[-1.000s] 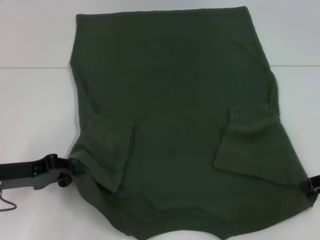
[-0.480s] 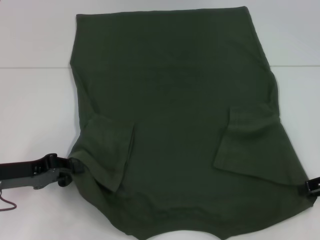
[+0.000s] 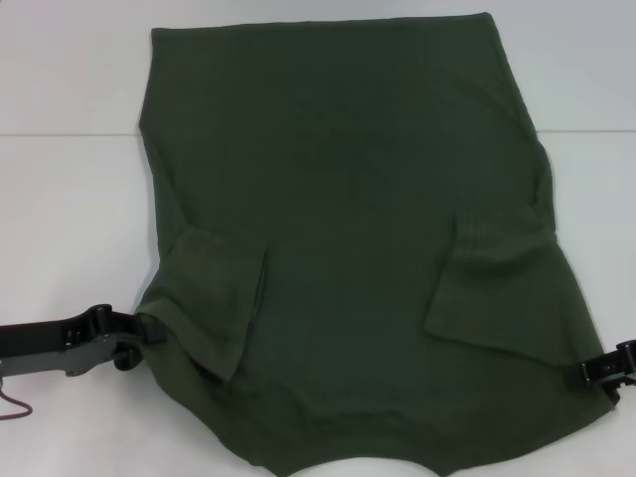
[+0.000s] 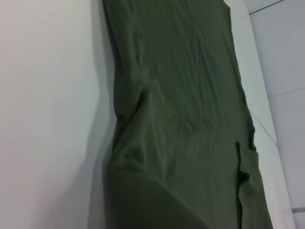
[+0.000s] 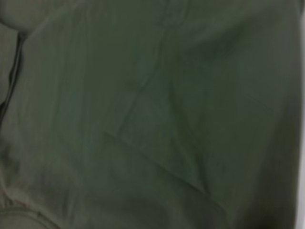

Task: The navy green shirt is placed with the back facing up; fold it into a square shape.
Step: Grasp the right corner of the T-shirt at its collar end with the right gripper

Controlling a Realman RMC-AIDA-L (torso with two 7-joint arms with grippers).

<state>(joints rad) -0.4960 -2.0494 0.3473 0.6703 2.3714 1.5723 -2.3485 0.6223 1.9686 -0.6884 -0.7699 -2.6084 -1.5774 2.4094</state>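
Left gripper (image 3: 139, 333): black housing, grey metal plate beneath, thin dark-red cable looping below the black arm link. Right gripper (image 3: 586, 373): black, blocky, only partly in frame.

- One navy green shirt (image 3: 348, 238), spread flat, plain side up.
- Two short sleeves, one folded inward on each side of that shirt.
- One white counter (image 3: 70, 219) under it all.
- Two pincers: left pincer (image 3: 139, 333) at the shirt's left edge, right pincer (image 3: 586, 372) at its right edge.
- One thin cord looped below the left arm, near the counter's front corner.
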